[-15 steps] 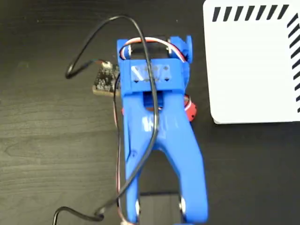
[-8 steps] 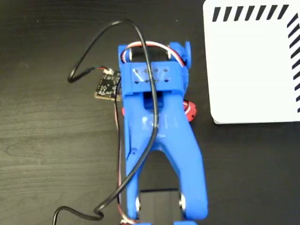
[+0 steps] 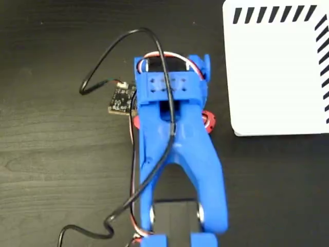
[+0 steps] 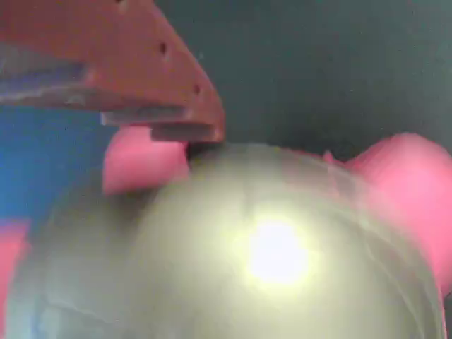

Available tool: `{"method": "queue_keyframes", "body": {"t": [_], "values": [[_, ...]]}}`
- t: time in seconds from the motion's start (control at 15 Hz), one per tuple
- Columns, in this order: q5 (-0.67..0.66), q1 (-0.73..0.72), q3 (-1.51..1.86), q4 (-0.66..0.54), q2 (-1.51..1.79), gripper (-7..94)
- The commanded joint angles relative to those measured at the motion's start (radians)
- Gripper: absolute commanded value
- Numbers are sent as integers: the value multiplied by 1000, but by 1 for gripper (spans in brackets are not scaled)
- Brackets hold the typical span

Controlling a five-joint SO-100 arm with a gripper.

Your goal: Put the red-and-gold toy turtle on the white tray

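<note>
Arm (image 3: pixel 175 154) low over turtle (image 4: pixel 233 268), beside tray (image 3: pixel 277 72).

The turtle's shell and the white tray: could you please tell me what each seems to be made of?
Turtle shell: glossy, metallic-looking gold, probably coated plastic or rubber, judging by its bright glare spot. White tray: smooth, matte white surface with slanted slots cut through it, perhaps plastic or card; unclear.

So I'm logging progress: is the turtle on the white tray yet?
No: in the fixed view the red-and-gold toy turtle peeks out under the blue arm on the dark table, left of the white tray.
</note>
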Motion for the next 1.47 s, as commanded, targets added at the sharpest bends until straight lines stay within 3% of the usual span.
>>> {"method": "queue_keyframes", "body": {"t": [0.0,0.07,0.4,0.53,0.67,1.0,1.2,1.4], "values": [[-2,17,-2,-2,26,63],[-2,18,2,-9,25,59],[9,17,14,-25,21,13],[9,28,29,-37,41,1],[14,29,5,9,49,0],[-11,63,-318,302,103,0],[-43,64,-459,383,153,0],[-95,109,-534,391,255,0]]}}
